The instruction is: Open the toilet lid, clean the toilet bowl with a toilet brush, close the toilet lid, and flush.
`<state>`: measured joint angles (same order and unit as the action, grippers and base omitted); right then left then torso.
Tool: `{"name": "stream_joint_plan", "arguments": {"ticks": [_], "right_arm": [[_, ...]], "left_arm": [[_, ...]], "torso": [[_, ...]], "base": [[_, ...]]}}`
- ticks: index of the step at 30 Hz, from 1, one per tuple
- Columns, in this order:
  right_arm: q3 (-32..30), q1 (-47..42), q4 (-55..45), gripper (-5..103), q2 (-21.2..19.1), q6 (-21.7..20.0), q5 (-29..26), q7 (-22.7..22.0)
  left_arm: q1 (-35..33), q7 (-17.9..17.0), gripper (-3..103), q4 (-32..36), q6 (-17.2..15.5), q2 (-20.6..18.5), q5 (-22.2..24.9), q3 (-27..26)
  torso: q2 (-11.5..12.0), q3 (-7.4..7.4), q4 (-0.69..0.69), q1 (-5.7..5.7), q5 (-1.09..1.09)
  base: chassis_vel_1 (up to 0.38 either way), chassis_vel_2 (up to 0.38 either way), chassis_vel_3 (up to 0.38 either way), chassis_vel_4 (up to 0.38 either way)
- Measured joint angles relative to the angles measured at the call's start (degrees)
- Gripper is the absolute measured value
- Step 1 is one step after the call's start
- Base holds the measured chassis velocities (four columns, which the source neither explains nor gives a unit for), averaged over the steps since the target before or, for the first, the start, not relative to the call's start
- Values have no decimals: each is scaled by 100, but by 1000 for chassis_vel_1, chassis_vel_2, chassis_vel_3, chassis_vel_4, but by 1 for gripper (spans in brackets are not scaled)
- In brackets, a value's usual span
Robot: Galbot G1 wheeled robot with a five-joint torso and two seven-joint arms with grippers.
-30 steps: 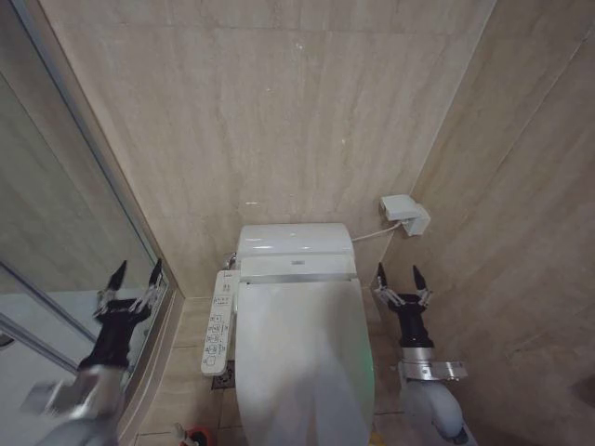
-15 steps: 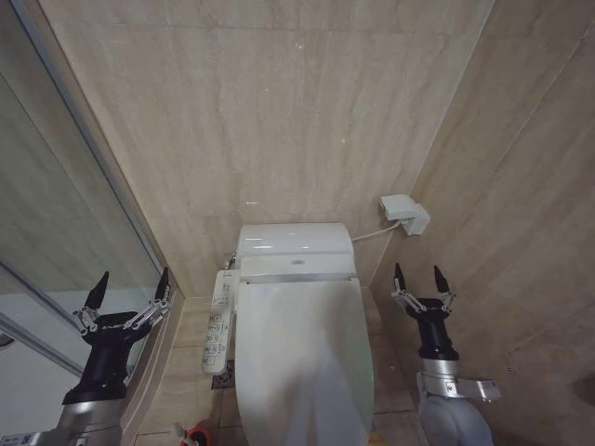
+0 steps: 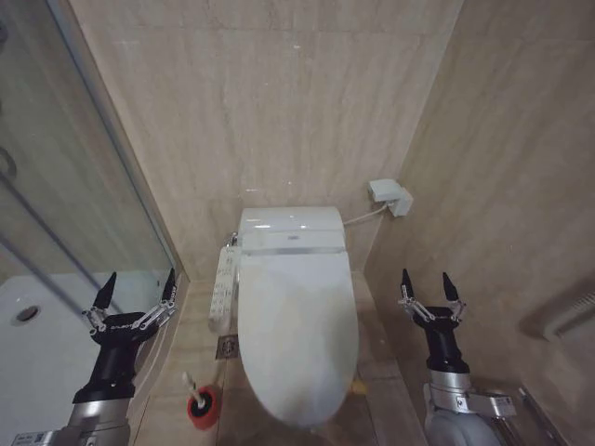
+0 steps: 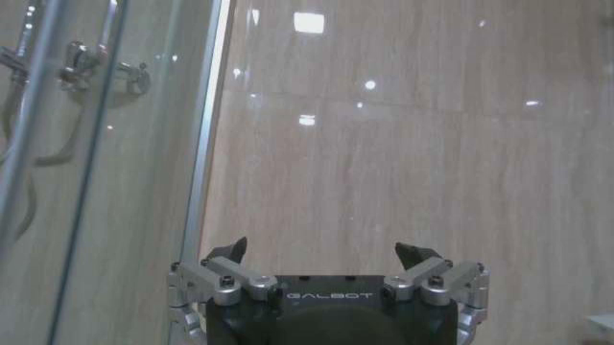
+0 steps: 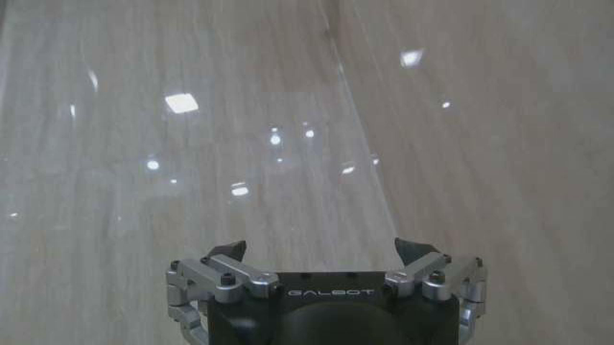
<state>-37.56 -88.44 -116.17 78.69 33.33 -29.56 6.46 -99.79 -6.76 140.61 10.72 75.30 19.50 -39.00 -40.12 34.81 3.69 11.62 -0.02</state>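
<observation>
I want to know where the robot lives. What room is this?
A bathroom, most likely: there is a toilet bowl with its toilet lid shut, a toilet brush in a red pot, and a glass shower screen.

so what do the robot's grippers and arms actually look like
Both match. The left gripper and right gripper each have two slim black pointed fingertips on silver metal linkages with small screws, mounted on a black tapered wrist body. White GALBOT lettering marks the black housing in both wrist views. Below the wrists the arms turn into rounded silver-grey segments with metal collars. No loose cables are visible.
</observation>
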Motion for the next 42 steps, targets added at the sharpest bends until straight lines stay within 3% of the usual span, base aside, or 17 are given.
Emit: {"name": "stream_joint_plan", "arguments": {"ticks": [12,13,17,18,21,24,27,42], "right_arm": [[-52,-127,-20,100,68,55,32,21],[-54,-132,-21,100,74,69,35,22],[-41,-155,-20,100,98,91,41,18],[-41,-158,-21,100,100,93,40,7],[-30,-158,-12,100,108,94,40,-7],[-23,-156,7,100,127,97,42,-12],[-14,-150,32,100,140,102,56,-16],[5,-111,101,100,79,113,65,-20]], "left_arm": [[83,13,100,-122,1,-45,-39,148],[83,14,100,-130,1,-52,-39,148],[93,21,100,-151,21,-70,-39,150],[100,21,100,-163,25,-71,-39,153],[119,17,100,-200,30,-80,-40,158],[158,-15,100,-283,38,-103,-38,162],[203,-69,100,-359,45,-115,13,166],[182,-162,100,-477,144,13,53,314]], "torso": [[-1,-1,0,-3,7],[0,0,0,-2,0],[-2,-2,-2,-5,9],[-2,-3,0,-5,-2],[-1,-1,-1,-5,7],[-2,-1,0,-4,0],[0,1,-2,0,7],[1,0,0,-1,4]], "base": [[330,-321,-320,320],[356,-373,-349,386],[372,-346,-347,348],[299,-319,-340,309],[283,-224,-259,264],[59,-86,-122,86],[-14,7,-11,16],[-33,25,36,-19]]}}
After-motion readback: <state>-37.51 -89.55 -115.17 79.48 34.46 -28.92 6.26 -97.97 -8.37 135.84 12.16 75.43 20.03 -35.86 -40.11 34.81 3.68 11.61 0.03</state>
